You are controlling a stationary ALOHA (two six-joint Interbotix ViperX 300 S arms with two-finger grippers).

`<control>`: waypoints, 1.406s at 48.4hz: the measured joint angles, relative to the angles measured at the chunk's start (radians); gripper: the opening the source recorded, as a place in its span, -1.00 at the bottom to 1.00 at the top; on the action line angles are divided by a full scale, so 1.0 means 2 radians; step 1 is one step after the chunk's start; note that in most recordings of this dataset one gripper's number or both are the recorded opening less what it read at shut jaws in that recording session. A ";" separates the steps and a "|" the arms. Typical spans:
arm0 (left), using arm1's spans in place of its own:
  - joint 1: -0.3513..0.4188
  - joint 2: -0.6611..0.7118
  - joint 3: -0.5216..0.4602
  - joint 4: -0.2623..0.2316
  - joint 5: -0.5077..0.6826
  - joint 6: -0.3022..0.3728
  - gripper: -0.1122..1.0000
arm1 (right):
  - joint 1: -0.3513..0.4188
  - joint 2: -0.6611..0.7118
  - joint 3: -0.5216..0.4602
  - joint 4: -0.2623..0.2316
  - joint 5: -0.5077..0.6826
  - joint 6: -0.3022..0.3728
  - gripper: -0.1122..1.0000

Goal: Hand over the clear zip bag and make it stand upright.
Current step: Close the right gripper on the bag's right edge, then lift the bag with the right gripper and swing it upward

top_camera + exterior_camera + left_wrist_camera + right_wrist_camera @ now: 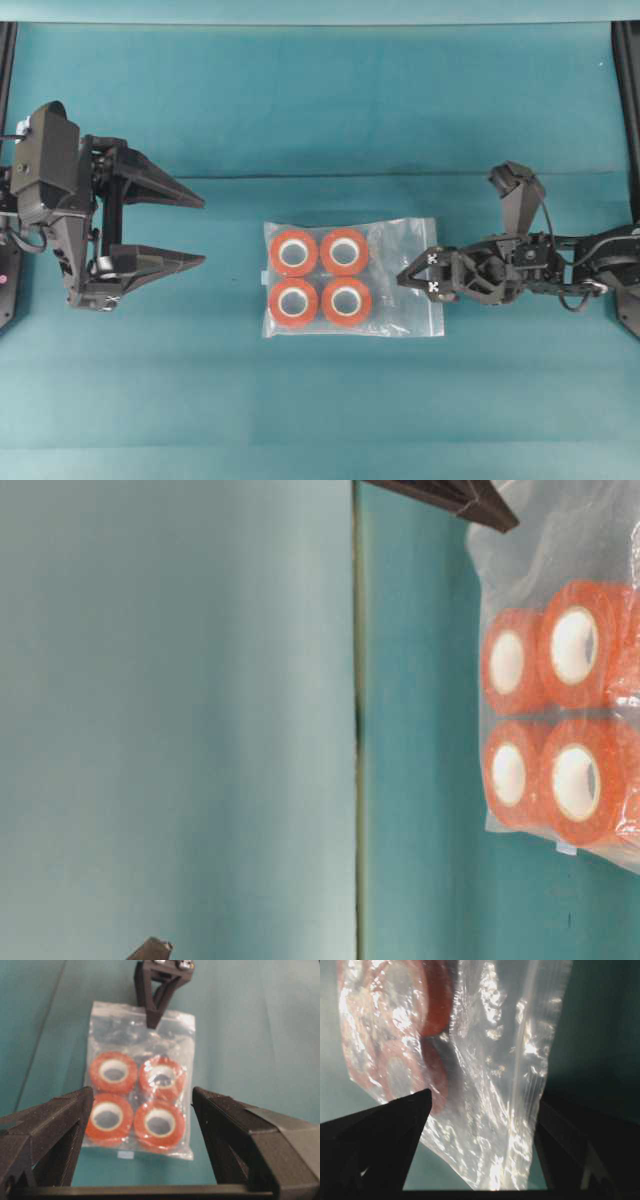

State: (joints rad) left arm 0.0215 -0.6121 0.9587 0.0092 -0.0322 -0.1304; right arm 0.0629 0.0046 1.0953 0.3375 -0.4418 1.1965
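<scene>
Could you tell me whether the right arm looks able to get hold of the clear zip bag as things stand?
Probably yes: the right claw is open at the zip edge of the clear zip bag, which lies flat on the table with nothing between them.

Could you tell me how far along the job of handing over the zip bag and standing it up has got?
Nothing looks done yet: the clear zip bag lies flat on the teal table. In hand: the right tool, jaws open, sits at the bag's zip edge; its wrist view shows plastic between the open jaws, not pinched. The left tool waits open, apart from the bag. Left: gripping, lifting, handing over and standing it upright.
</scene>
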 measured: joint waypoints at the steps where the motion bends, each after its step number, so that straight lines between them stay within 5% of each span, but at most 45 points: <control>1: 0.000 0.000 0.000 -0.001 0.000 0.001 0.78 | 0.000 0.002 -0.001 0.000 -0.002 0.000 0.83; 22: 0.001 0.000 0.000 0.000 0.000 0.000 0.77 | -0.002 0.005 -0.008 0.000 -0.008 0.000 0.73; 40: 0.001 -0.001 0.000 0.000 0.001 0.001 0.77 | -0.020 0.005 -0.015 0.000 0.022 0.000 -0.76; 55: 0.001 -0.001 0.002 0.000 0.000 0.001 0.77 | -0.025 -0.001 -0.024 0.000 0.041 -0.030 -0.78; 68: 0.001 -0.001 0.002 0.000 0.000 0.002 0.77 | -0.033 -0.018 -0.058 -0.004 0.123 -0.117 -0.78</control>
State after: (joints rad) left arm 0.0230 -0.6136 0.9633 0.0092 -0.0322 -0.1258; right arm -0.0031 -0.0322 0.9802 0.3298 -0.1948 0.9633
